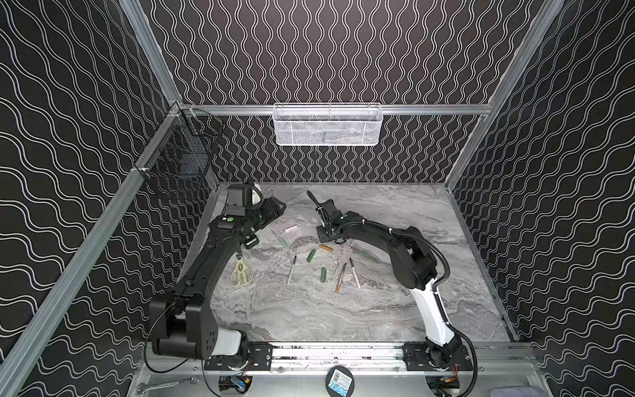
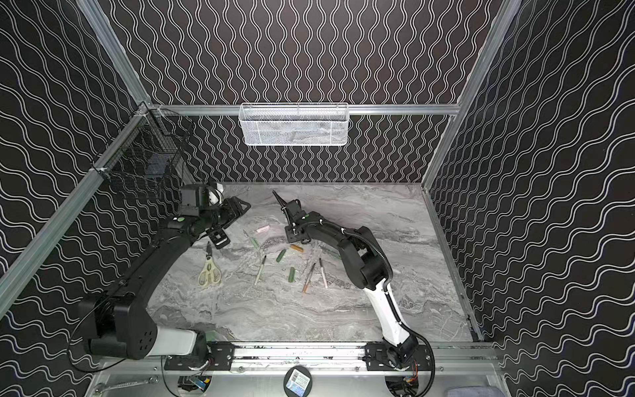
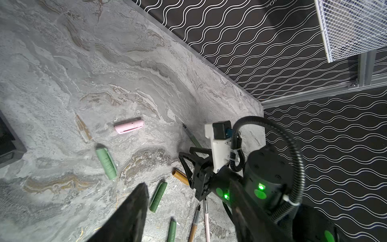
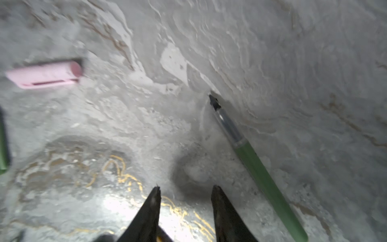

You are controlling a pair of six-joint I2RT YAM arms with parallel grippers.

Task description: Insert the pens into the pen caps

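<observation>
Right gripper [image 4: 186,188]: jaws partly parted, nothing held. Green pen [image 4: 257,163] is seen flat on the table [image 4: 293,62], just beside one fingertip and outside the gap, long axis running away from the claw, tip far. Left gripper [image 1: 280,209], parted and empty, is judged farther off.

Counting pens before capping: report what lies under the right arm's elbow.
A green pen lies flat on the table, dark tip showing. In the top right view the right arm covers its rear end. The right tool stands open beside it, not touching.
</observation>
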